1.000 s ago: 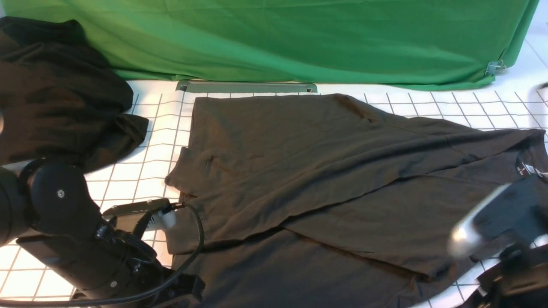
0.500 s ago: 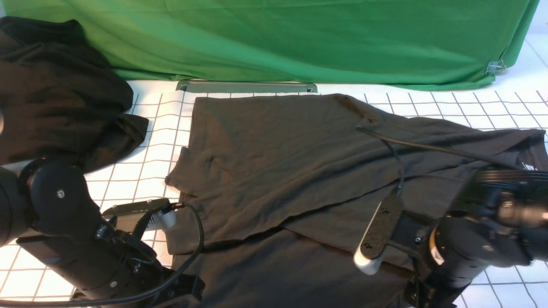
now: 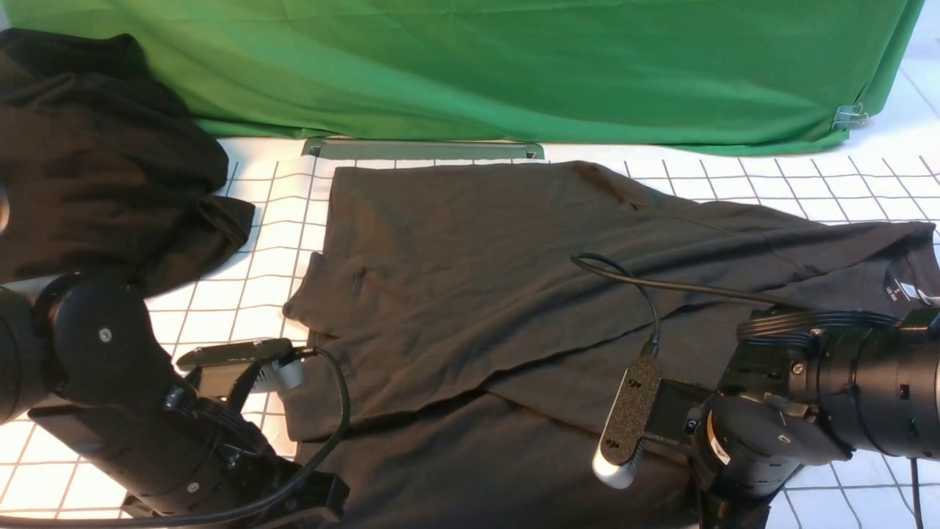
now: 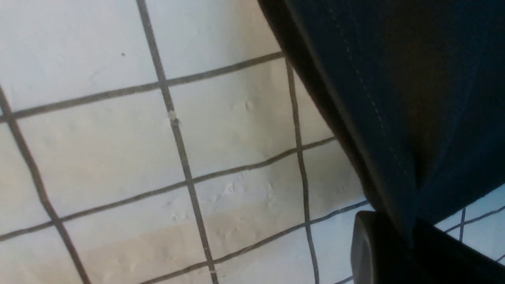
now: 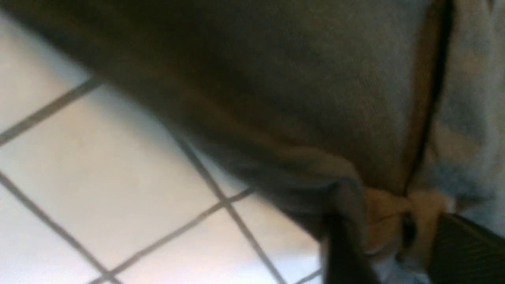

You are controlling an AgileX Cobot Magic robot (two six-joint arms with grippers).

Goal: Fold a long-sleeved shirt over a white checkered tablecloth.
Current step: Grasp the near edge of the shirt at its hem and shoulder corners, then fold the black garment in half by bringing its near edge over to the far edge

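The left gripper [image 4: 410, 236] clenches and the right gripper [image 5: 390, 236] is closing on the near edge of the dark charcoal-grey long-sleeved jersey shirt [image 3: 477, 294], lying on the white grid-lined tablecloth [image 3: 242, 308], and should probably lift evenly together so the fold lands straight.

The left arm [image 3: 103, 367] and the right arm [image 3: 844, 389] reach low. The left end effector [image 4: 410, 238] pinches the shirt and the right end effector [image 5: 398, 236] is closing on it [image 3: 477, 294].

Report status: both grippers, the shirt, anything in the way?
Left gripper shut on long-sleeved shirt hem; right gripper closing on its bunched edge. Shirt partly folded on checkered tablecloth. Black cloth heap far left, apart.
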